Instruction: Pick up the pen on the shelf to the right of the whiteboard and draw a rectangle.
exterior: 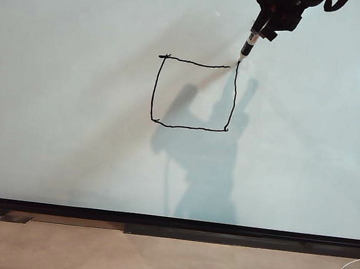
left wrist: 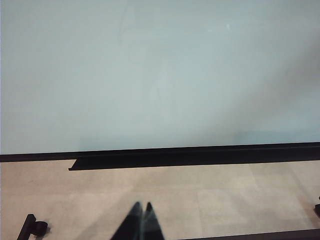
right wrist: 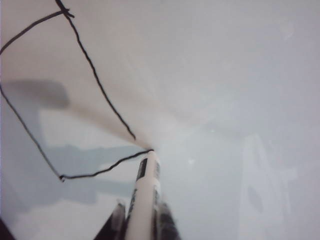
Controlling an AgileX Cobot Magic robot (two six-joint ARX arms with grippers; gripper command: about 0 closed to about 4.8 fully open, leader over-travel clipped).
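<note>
Right gripper (exterior: 266,28), top right of the exterior view, clamped on the pen (exterior: 248,46); tip touches the whiteboard (exterior: 62,127) at the rectangle (exterior: 193,94)'s upper-right corner. Board bare elsewhere. Left gripper (left wrist: 141,216) closed, empty, low above the floor.

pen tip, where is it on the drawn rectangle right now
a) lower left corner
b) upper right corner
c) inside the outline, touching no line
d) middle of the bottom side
b: in the exterior view the pen, clamped in the right gripper, has its tip at the top of the right side of the rectangle on the whiteboard, by the small gap at the upper right corner.
</note>
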